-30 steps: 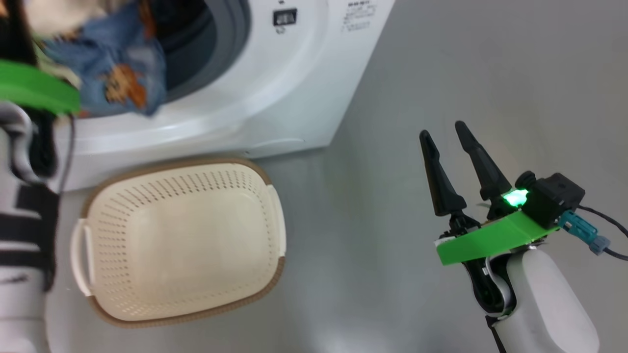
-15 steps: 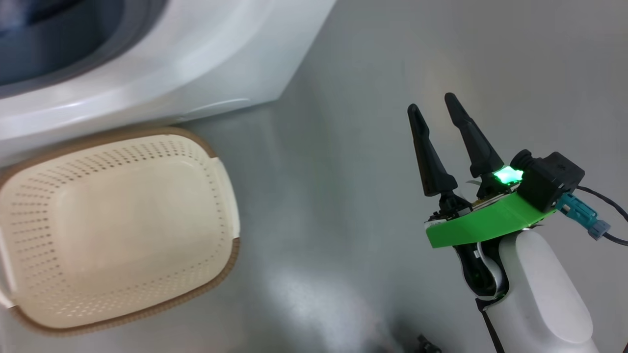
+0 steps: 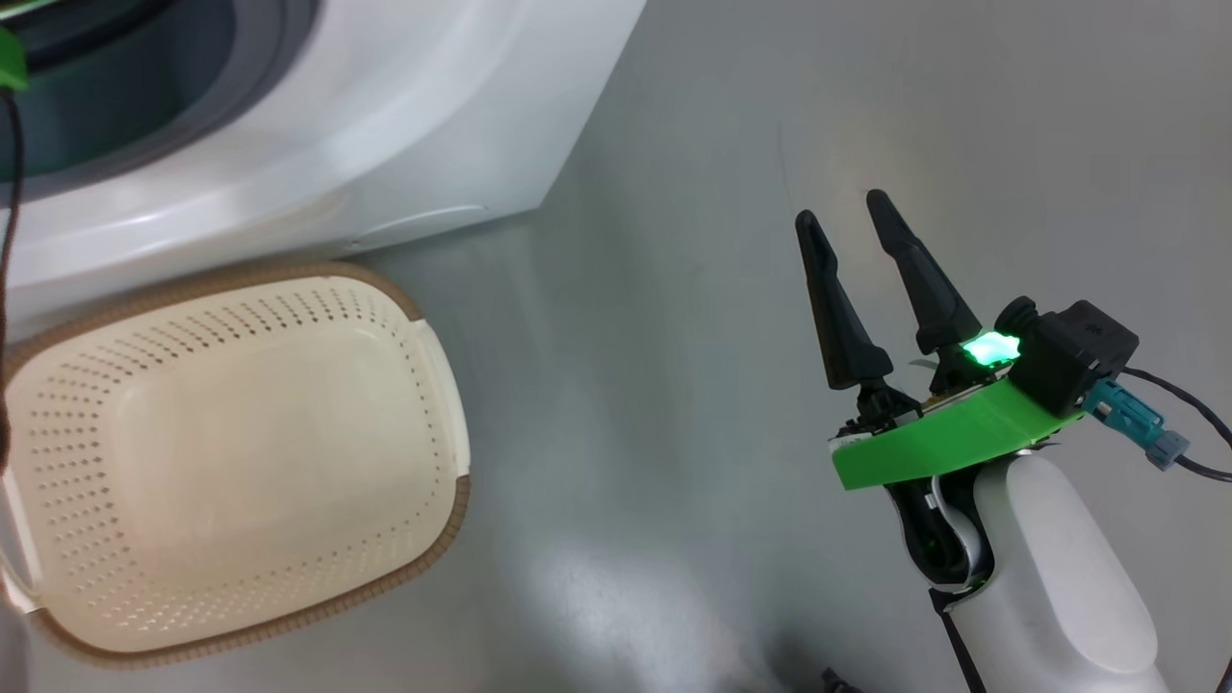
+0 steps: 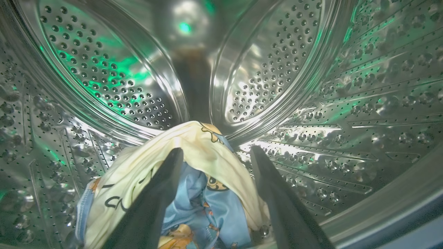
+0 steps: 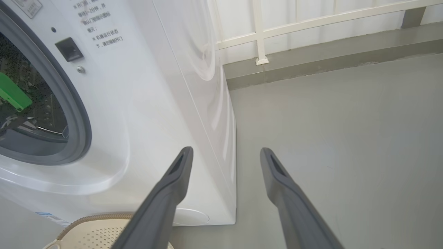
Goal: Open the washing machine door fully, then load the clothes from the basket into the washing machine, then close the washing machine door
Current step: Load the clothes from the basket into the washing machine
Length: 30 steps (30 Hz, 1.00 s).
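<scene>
The clothes (image 4: 204, 193) are sitting inside the steel drum (image 4: 104, 76), piled low near the front, with cream cloth draped over the blue cartoon print. Handling-wise this stuff is about as easy as it gets: light, soft, totally floppy, nothing to break. It does drape and trail though, so a loose corner could end up hanging over the grey door seal (image 5: 82, 138). If it needs a regrab, I'd pinch the bunched cream hump on top rather than a thin edge, since a single layer would probably slip out. The left end effector (image 4: 217, 150) is right over the pile with its fingers (image 4: 152, 204) spread wide. Cloth lies between them, but to me they look open around it, not squeezing. The left wrist view gives you the inside of the drum and the pile. The head view gives you the basket (image 3: 452, 481) on the floor (image 3: 674, 289), just in front of the washing machine (image 3: 433, 125). It's empty, so I'd say loading is basically done and the washing machine door is next. The head view also has the right end effector (image 3: 839, 207) over bare floor well off to the side, fingers apart, holding nothing. The right wrist view adds the round opening from outside, with a green bracket (image 5: 12, 93) of the left arm inside it.
</scene>
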### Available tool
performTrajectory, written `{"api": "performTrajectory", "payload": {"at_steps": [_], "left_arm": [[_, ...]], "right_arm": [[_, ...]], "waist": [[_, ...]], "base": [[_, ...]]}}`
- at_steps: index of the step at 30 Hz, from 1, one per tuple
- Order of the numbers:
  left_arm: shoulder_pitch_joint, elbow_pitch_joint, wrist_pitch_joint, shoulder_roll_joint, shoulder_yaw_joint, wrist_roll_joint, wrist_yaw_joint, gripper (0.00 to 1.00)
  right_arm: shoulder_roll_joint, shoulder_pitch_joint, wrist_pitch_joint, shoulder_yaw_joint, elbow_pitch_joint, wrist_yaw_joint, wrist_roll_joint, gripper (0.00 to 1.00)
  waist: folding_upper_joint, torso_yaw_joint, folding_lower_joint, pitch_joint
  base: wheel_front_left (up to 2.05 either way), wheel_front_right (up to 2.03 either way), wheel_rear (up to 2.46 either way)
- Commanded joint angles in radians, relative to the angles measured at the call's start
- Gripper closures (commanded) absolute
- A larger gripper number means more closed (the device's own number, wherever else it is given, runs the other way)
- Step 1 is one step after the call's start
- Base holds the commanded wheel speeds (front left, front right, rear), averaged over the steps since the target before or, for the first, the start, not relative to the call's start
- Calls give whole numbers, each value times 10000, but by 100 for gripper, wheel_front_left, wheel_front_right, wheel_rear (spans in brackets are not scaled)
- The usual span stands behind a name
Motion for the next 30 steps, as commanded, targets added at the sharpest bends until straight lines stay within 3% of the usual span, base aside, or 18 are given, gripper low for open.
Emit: {"api": "performTrajectory", "payload": {"at_steps": [1,19,30], "left_arm": [[275,-168,-22,386,71,-74,-24,0],[2991,-956,-22,114,214,-202,-25,0],[5518,-2462,-22,-425,350,-116,-25,0]], "right_arm": [[67,108,-48,210,-172,16,25,0],[68,609,-48,51,351,16,-63,0],[-236,1176,-48,-112,624,16,-8,0]], "waist": [[0,151,0,-280],[0,973,0,-2423],[0,1732,0,-3811]], "base": [[0,0,0],[0,0,0],[0,0,0]]}}
